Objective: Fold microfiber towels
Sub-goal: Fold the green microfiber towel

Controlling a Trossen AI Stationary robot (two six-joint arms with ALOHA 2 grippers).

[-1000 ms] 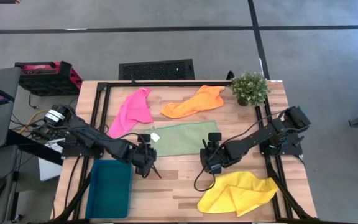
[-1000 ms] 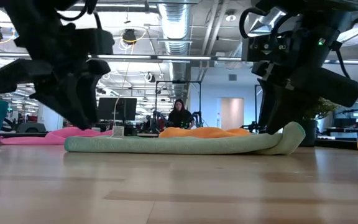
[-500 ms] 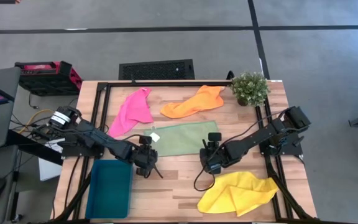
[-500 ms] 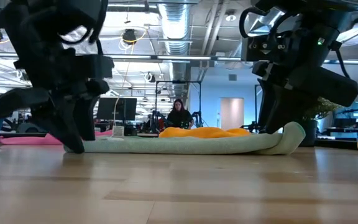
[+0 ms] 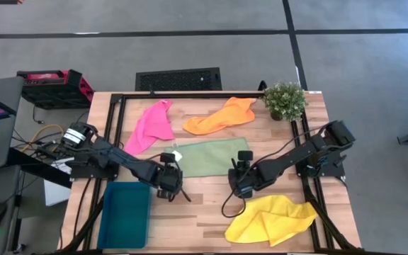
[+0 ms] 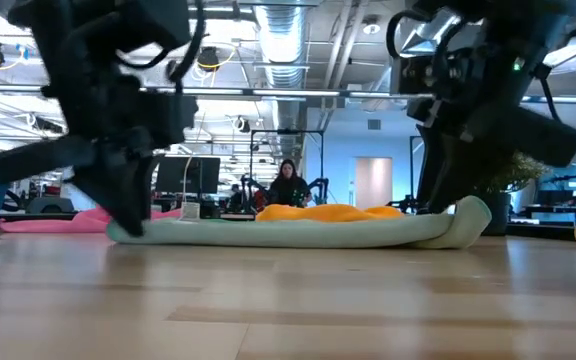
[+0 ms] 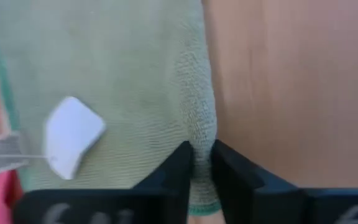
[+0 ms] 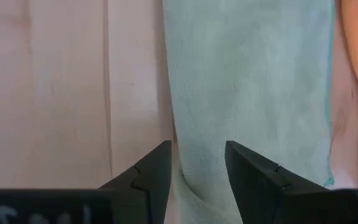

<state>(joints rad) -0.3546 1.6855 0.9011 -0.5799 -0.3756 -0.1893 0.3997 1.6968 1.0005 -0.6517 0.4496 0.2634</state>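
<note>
The light green towel lies spread flat mid-table, a white tag at its left edge. My left gripper is shut on its near left corner. My right gripper stands open over the near right corner, one finger by the near edge and one over the cloth. In the low view that right end curls upward. The pink towel and the orange towel lie at the far side. The yellow towel lies crumpled near the front right. My left gripper pinches the green towel's near edge between its two fingers, just beside the near left corner. The fingers come from above, slanting down. The hem stands bunched into a small ridge between them, and the rest of the towel lies on the table. My right gripper straddles the near edge at the right corner; I cannot tell whether its fingers touch the cloth.
A teal bin stands at the front left, close to my left arm. A potted plant stands at the far right corner. Bare wood shows between the green towel and the table's near edge.
My left gripper has gone down and a little toward the table's right, onto the green towel's near left corner, and has shut on its edge. The towel stays flat on the table. My right gripper has kept still.
</note>
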